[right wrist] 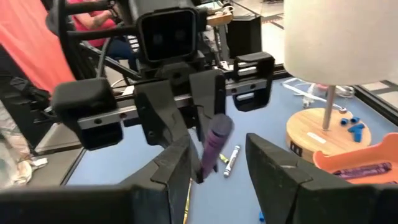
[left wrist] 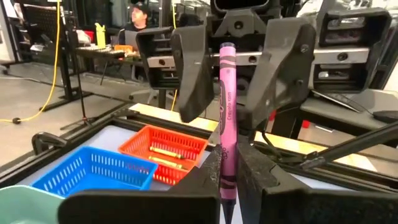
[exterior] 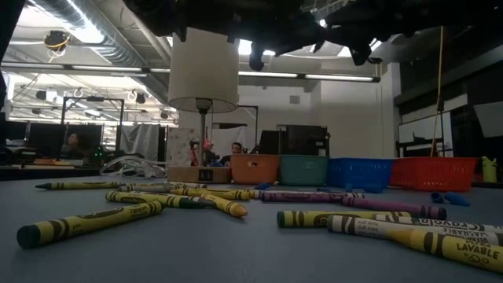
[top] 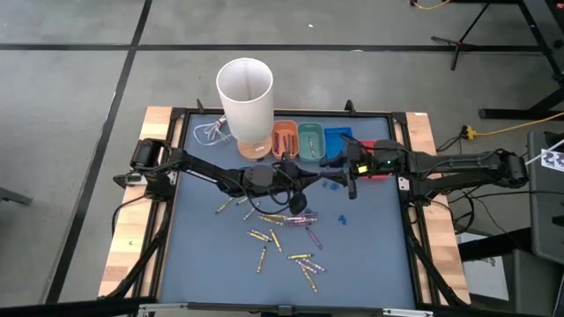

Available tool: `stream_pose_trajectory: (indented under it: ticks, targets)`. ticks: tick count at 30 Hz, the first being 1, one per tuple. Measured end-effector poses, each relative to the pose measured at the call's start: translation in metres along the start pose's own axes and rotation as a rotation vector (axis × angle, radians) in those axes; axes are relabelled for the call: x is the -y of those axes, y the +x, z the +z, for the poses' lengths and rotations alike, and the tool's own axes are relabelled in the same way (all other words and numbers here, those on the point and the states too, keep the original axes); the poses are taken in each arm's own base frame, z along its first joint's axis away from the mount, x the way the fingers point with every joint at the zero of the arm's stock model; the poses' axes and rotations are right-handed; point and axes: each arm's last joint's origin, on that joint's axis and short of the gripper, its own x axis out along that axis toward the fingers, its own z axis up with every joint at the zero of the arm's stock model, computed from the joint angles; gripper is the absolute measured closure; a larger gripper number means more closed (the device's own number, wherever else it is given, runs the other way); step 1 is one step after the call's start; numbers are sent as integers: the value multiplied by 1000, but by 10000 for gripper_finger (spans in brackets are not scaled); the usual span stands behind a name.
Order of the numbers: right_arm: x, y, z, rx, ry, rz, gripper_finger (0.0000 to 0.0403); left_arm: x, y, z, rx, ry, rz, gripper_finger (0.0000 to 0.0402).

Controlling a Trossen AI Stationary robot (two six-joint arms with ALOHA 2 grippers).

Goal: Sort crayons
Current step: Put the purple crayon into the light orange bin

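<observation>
Purple crayon mid-handover between the two end effectors

The purple crayon [left wrist: 225, 124] stands upright, clamped in the left end effector [left wrist: 227, 180], above the worktop [top: 370, 255] centre; the right end effector [right wrist: 214, 165] faces it with jaws spread on either side, not yet gripping. Sorting looks barely begun: the red basket [left wrist: 163, 152] and orange tray [right wrist: 367, 165] each hold a few crayons, while most loose crayons [top: 282, 238] lie scattered toward 6 o'clock

I am reading "Crayola" running along the paper wrapper of the upright pink-purple wax crayon [left wrist: 226, 124], and "LAVABLE" on the near right yellow paper-wrapped crayon [exterior: 424, 238] lying on the table.
</observation>
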Motion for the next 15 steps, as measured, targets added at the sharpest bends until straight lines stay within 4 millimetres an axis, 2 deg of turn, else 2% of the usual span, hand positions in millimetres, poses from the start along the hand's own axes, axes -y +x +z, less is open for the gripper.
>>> stream_pose_trajectory:
  ticks: [4, 13, 15]
  targets:
    - [0, 2, -1, 1, -15, 6, 272, 0, 0, 0, -1, 0, 1, 392]
    - [2, 12, -5, -7, -27, 9, 375, -1, 0, -1, -7, 7, 8, 391]
    - [2, 12, -5, -6, -27, 10, 388, -1, 0, -1, -9, 8, 9, 391]
